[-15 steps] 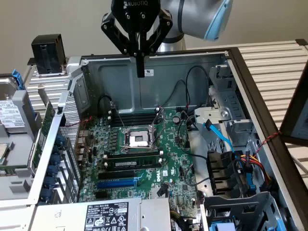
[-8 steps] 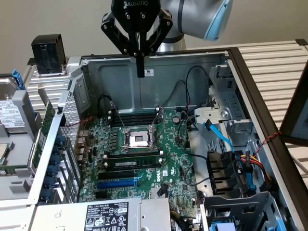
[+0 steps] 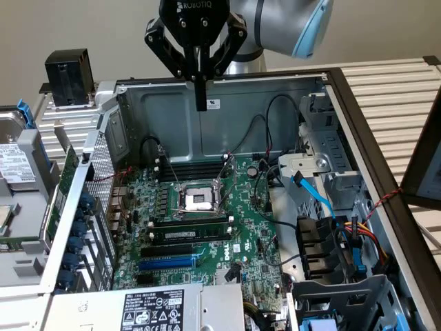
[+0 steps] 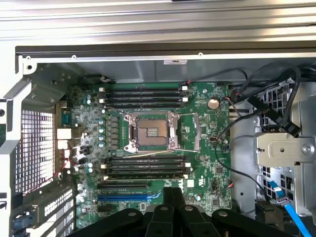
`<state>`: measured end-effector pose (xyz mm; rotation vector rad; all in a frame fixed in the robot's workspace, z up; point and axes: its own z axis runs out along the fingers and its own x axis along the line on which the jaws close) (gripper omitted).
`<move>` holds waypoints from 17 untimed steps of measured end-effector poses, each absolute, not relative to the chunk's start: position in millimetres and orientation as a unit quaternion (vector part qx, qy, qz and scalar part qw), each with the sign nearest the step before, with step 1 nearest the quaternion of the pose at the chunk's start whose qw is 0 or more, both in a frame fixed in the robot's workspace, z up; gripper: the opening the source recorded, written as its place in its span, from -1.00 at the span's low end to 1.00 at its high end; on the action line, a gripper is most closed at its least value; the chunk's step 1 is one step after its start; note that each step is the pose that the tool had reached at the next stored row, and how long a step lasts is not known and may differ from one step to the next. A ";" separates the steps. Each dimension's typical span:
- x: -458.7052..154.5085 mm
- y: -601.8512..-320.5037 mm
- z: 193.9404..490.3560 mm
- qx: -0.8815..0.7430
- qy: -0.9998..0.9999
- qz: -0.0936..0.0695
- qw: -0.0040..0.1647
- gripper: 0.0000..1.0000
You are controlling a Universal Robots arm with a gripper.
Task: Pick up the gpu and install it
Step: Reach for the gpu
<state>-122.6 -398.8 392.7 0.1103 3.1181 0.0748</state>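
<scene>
My gripper (image 3: 201, 103) hangs above the open computer case (image 3: 275, 96), near its far wall, fingers pressed together with nothing between them. In the wrist view the gripper (image 4: 174, 191) points down at the large green motherboard (image 4: 207, 98), close to the blue expansion slot (image 4: 123, 196). That blue slot (image 3: 165, 263) lies near the front of the motherboard (image 3: 244, 207). A narrow green circuit card (image 3: 60, 196), seen nearly edge-on, leans outside the case at the exterior view's left. It may be the gpu; its cooler is hidden.
A bare CPU socket (image 3: 196, 200) sits mid-board with a black memory stick (image 3: 189, 233) just in front of it. Cables and a drive cage (image 3: 331, 234) crowd the exterior view's right side. A power supply (image 3: 151, 307) lies in front, and a hard drive (image 3: 14, 165) at far left.
</scene>
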 end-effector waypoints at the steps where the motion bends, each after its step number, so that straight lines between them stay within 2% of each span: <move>1: -125.4 -398.8 392.8 0.035 0.999 0.024 0.010 -0.79; 17: -198.1 -398.8 392.5 0.035 0.999 0.024 0.010 -0.79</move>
